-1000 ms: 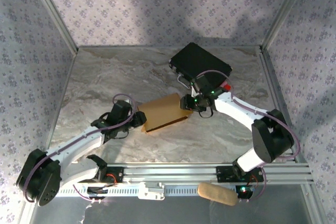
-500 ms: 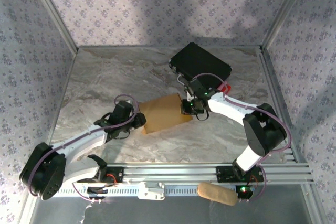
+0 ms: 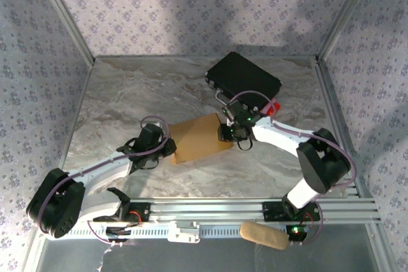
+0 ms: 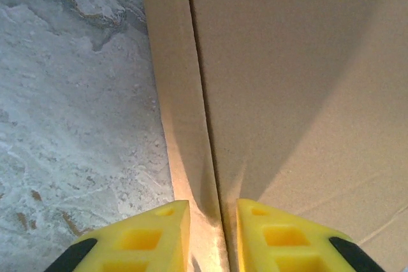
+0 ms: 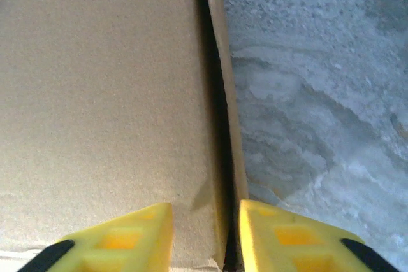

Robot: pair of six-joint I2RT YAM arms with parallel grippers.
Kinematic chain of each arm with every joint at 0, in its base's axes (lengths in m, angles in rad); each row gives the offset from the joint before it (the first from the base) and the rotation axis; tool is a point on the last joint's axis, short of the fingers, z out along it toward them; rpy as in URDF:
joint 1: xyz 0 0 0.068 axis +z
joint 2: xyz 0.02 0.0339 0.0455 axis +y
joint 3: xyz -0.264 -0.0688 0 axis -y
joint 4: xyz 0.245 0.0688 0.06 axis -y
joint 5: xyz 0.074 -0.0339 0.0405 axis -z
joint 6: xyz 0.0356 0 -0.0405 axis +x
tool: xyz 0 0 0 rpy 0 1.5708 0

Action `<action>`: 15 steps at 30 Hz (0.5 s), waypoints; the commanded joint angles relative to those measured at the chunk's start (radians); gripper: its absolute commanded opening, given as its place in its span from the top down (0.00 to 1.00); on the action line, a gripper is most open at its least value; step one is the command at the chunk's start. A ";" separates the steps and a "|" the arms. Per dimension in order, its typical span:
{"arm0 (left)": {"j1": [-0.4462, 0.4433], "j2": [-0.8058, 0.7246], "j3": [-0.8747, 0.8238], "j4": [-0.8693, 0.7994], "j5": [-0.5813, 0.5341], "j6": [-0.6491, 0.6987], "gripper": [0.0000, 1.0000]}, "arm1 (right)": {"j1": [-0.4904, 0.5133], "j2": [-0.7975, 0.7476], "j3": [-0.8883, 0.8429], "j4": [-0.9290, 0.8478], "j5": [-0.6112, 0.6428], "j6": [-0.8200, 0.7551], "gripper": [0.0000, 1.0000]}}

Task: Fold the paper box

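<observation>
The tan paper box (image 3: 199, 137) lies mid-table as a shallow, nearly closed shape. My left gripper (image 3: 171, 149) is at its left end. In the left wrist view the yellow fingertips (image 4: 156, 234) stand a narrow gap apart, straddling the crease between the box's side strip and its top panel (image 4: 293, 93). My right gripper (image 3: 224, 133) is at the box's right end. In the right wrist view its fingertips (image 5: 280, 237) are also slightly apart, over the top panel (image 5: 102, 93) and the dark slit beside the side wall (image 5: 224, 74). Neither pair visibly pinches the cardboard.
A black case (image 3: 243, 81) with a metal handle lies at the back, close behind the right gripper, with a small red item (image 3: 274, 107) beside it. An aluminium rail (image 3: 255, 208) runs along the near edge, with a tan roll (image 3: 262, 235) in front of it. Patterned walls enclose the table.
The right gripper has come lower at the box's right end. The left jaws have narrowed. The box's top panel lies flatter than before.
</observation>
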 commanded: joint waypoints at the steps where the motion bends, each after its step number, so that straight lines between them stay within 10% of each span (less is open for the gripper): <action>1: 0.005 -0.015 -0.024 -0.043 -0.029 0.025 0.77 | -0.044 -0.100 -0.089 0.031 -0.003 0.023 0.57; 15: 0.057 -0.093 -0.138 0.069 0.040 0.058 0.93 | -0.218 -0.018 -0.200 0.361 -0.624 -0.016 0.26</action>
